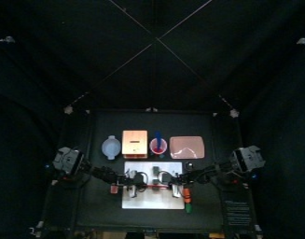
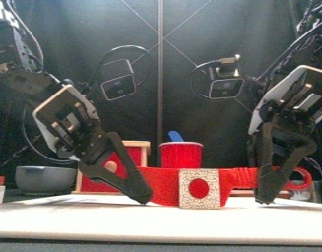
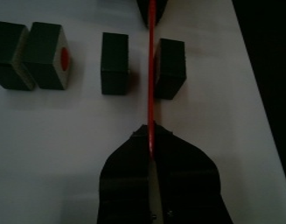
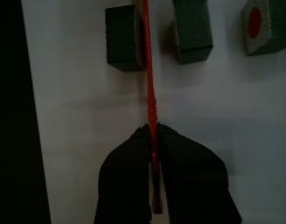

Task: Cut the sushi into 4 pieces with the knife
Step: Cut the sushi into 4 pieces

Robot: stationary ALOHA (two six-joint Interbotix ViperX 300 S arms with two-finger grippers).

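Note:
The sushi roll lies on the white cutting board [image 3: 63, 157] as several separate dark green blocks. Two blocks [image 3: 49, 57] sit close together, and a third [image 3: 115, 63] lies a little apart from them. The red knife [image 3: 149, 79] stands on edge between that third block and the end block [image 3: 169, 68]. My left gripper [image 3: 149, 131] is shut on one end of the knife. My right gripper [image 4: 145, 131] is shut on the other end of the knife [image 4: 144, 70]. In the front view a white end face with a red centre [image 2: 199, 189] shows before the blade [image 2: 163, 182].
Behind the board [image 1: 148, 201] stand, from left to right, the blue-grey bowl [image 1: 111, 147], the wooden box [image 1: 134, 145], the red cup [image 1: 159, 145] holding the blue knife, and the pink tray [image 1: 187, 147].

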